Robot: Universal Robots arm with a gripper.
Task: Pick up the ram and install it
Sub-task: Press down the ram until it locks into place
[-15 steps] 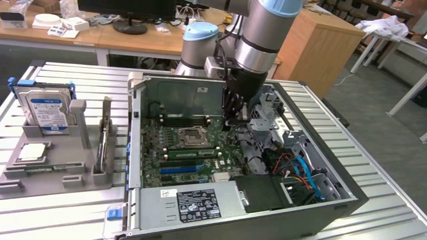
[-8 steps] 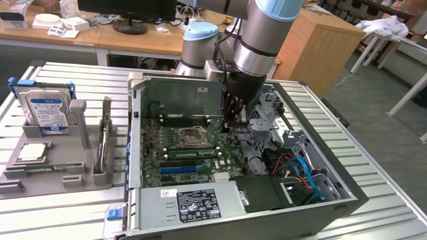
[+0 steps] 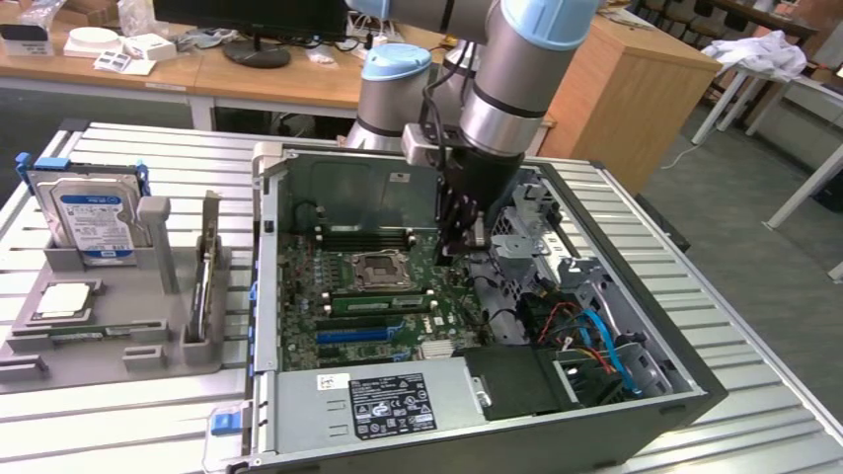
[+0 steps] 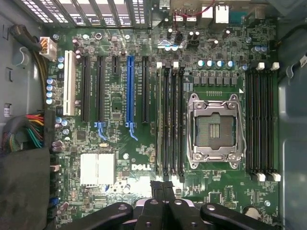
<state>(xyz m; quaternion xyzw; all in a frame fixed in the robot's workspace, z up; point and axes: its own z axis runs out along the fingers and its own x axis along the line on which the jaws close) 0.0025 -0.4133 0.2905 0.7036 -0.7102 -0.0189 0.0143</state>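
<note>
In the exterior view my gripper (image 3: 460, 254) hangs inside the open computer case (image 3: 658, 395), just above the motherboard (image 3: 395, 326) and to the exterior view's right of the CPU socket (image 3: 375, 270). Its black fingers (image 4: 156, 206) are shut against each other, and I see nothing between them. A slim green stick, which I take for the ram (image 3: 377, 301), stands on edge in the black memory slots beside the socket. In the wrist view the fingertips sit at the end of that bank of slots (image 4: 170, 120), next to the empty CPU socket (image 4: 213, 130).
A grey holder (image 3: 93, 336) at the exterior view's left carries a silver-and-blue hard drive (image 3: 90, 219), a square chip and a thin upright piece (image 3: 205, 281) I cannot identify. Cables (image 3: 593, 336) and a power supply (image 3: 389, 405) crowd the case's near side.
</note>
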